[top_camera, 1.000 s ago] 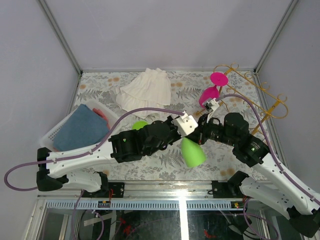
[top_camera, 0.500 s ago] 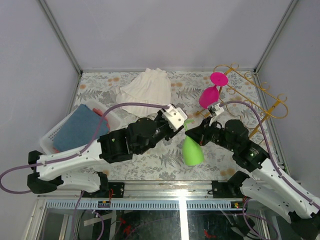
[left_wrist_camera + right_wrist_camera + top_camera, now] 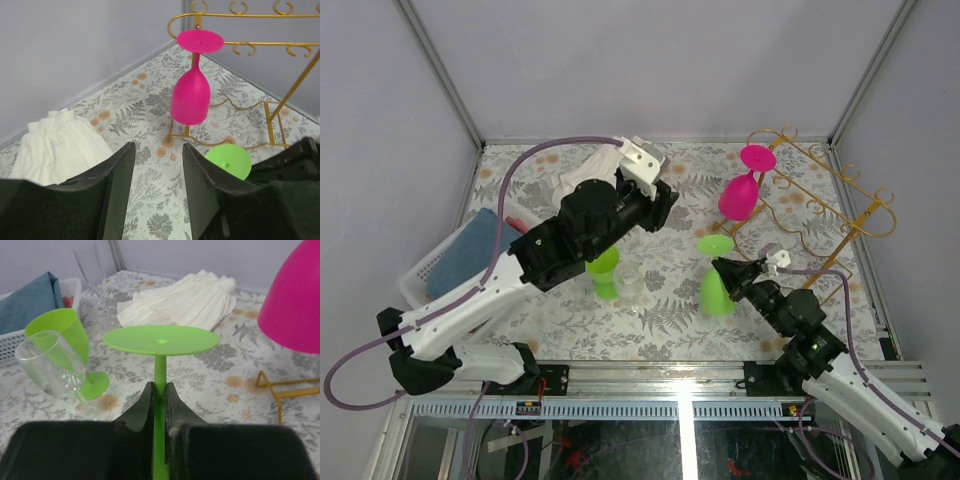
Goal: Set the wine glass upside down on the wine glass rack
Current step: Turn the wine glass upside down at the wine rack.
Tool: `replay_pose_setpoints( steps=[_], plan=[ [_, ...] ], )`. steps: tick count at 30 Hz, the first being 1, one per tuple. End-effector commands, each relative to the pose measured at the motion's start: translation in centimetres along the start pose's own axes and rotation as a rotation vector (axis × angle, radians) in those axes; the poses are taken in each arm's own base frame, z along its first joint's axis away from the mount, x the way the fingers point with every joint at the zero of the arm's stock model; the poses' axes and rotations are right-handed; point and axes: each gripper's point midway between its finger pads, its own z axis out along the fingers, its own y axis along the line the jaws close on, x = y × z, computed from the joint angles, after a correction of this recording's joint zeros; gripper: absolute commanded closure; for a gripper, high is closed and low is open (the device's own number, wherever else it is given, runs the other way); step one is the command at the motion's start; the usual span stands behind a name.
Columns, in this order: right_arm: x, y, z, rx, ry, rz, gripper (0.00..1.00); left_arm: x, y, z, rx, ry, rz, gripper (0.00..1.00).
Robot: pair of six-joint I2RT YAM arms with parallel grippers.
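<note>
Here the right gripper (image 3: 159,391), stretched low, clamps the stem of the inverted wine glass (image 3: 161,340) — bowl hidden from its camera; left gripper (image 3: 158,167) raised, spread.

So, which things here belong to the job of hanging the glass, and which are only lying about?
For the job: green wine glass, upside down, its stem in the right gripper; gold rack.
Lying about: pink glass already hanging on the rack; second green glass; clear glass; white cloth; basket with blue towel; left gripper, open and holding nothing.

walls (image 3: 650,60): plain lilac-grey | table (image 3: 665,325): fern-print cover | corner posts (image 3: 440,72): metal, seemingly aluminium
</note>
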Motion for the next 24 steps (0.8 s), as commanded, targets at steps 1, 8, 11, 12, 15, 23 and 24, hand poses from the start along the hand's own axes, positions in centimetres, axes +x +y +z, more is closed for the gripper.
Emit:
replay_pose_setpoints(
  steps=[1,8,11,12,15,23,24],
  plan=[
    [-6.8,-0.8,-0.2,0.043,-0.326,-0.146,1.0,-1.9,0.4,1.2,0.031,-0.023,-0.11,0.58],
    [-9.3,-2.7,-1.0,0.157,-0.448,-0.28,1.0,-1.5,1.9,3.6,0.008,0.001,-0.161,0.44],
    [-10.5,-3.1,-1.4,0.191,-0.49,-0.319,1.0,-1.0,4.1,4.6,0.0,0.019,-0.243,0.39],
    [-10.9,-3.2,-1.4,0.2,-0.497,-0.334,1.0,-0.9,5.1,4.8,-0.011,0.021,-0.274,0.37],
    [-11.6,-3.5,-1.5,0.23,-0.512,-0.373,1.0,-0.2,7.9,5.4,-0.054,0.027,-0.333,0.34],
    [-12.2,-5.2,-0.9,0.33,-0.493,-0.413,1.0,2.5,10.6,4.9,-0.152,0.016,-0.299,0.28],
    [-12.4,-5.1,-0.7,0.324,-0.494,-0.419,1.0,2.8,11.0,4.8,-0.173,0.011,-0.293,0.27]
  ],
)
